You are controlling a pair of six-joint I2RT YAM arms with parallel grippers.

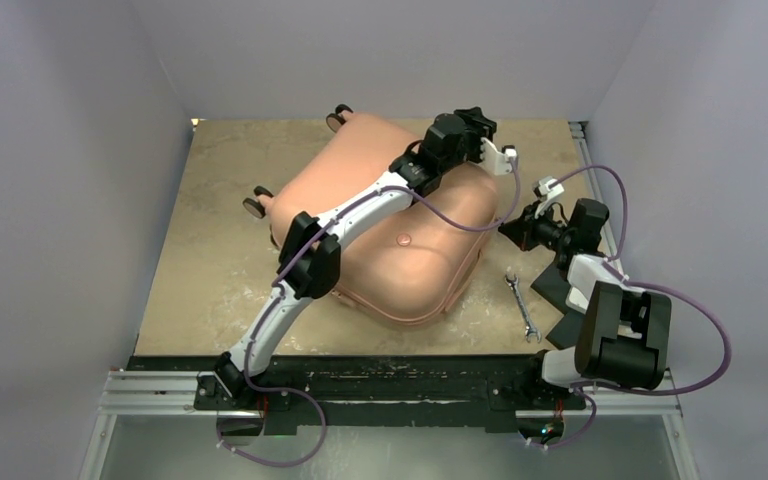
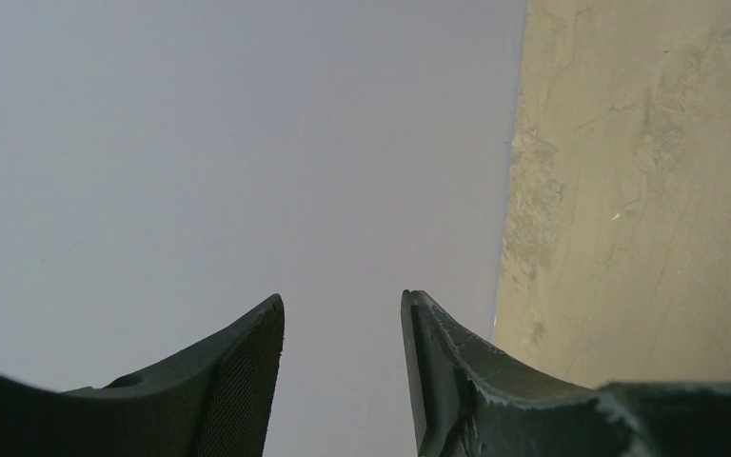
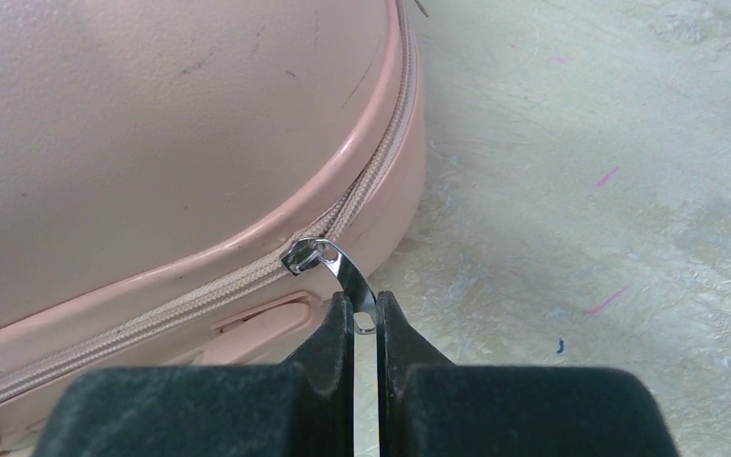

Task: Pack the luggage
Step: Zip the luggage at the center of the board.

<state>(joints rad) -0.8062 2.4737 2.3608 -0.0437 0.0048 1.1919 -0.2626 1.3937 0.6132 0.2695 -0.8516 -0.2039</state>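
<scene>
The salmon-pink luggage (image 1: 380, 225) lies closed and flat in the middle of the table, its dark wheels at the far left. In the right wrist view its shell (image 3: 152, 124) fills the left side, with the zipper running along the seam. My right gripper (image 3: 365, 319) is shut on the silver zipper pull (image 3: 347, 271) at the suitcase's right edge; it also shows in the top view (image 1: 512, 232). My left gripper (image 1: 505, 158) hangs open and empty above the suitcase's far right corner, its fingertips (image 2: 266, 328) facing the grey wall.
A silver wrench (image 1: 522, 305) lies on the table right of the suitcase. Flat black pads (image 1: 558, 300) lie under the right arm. Grey walls enclose the table on three sides.
</scene>
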